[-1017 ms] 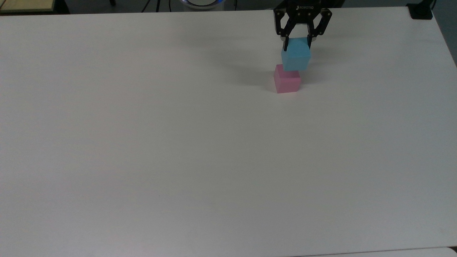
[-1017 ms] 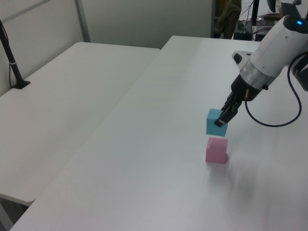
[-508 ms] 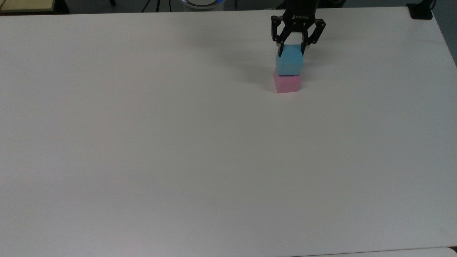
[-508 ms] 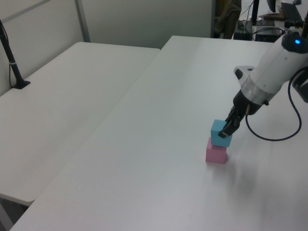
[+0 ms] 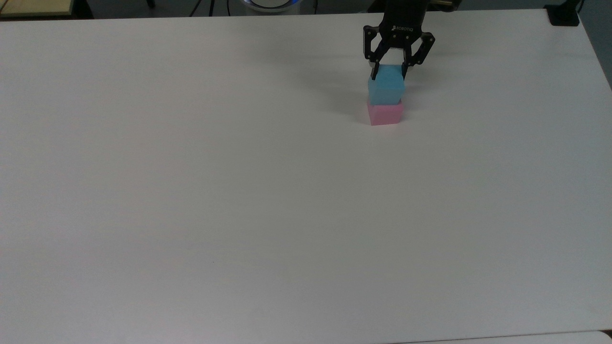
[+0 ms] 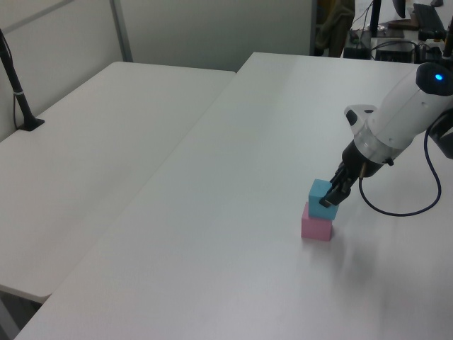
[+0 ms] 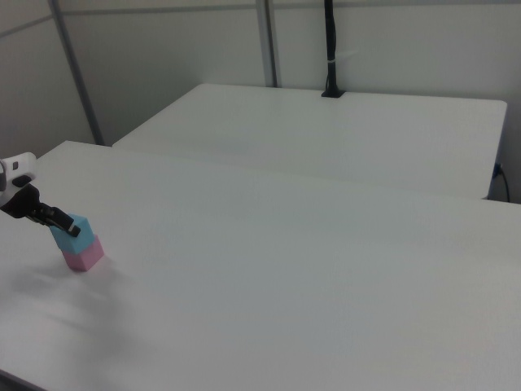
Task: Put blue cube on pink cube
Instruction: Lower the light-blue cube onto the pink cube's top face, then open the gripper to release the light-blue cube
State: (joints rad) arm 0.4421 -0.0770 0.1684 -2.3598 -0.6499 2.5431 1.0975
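Since a second ago the black two-finger gripper (image 5: 388, 74) has come down and carried the small sky-blue matte foam cube (image 5: 385, 88) from just above the stack spot onto the small pastel pink matte foam cube (image 5: 385, 113); the gap seen between the two cubes then is gone. Its fingers (image 5: 374, 71) are opening at opposite sides of the blue cube near its upper edge, releasing it. The blue cube rests on the pink one, roughly lined up with it, and the pink cube stands on the white table (image 5: 239, 191), toward the far edge in the top view and the top view's right. The left view shows the gripper (image 6: 331, 197) reaching down at a slant from the white arm (image 6: 396, 117), with a black cable (image 6: 407, 202) looping beneath, and the blue cube (image 6: 320, 193) sitting on the pink cube (image 6: 316, 227). The right view shows the stack near the right view's left edge, blue cube (image 7: 73, 235) over pink cube (image 7: 84, 255), and a second white table (image 7: 342, 138) behind.
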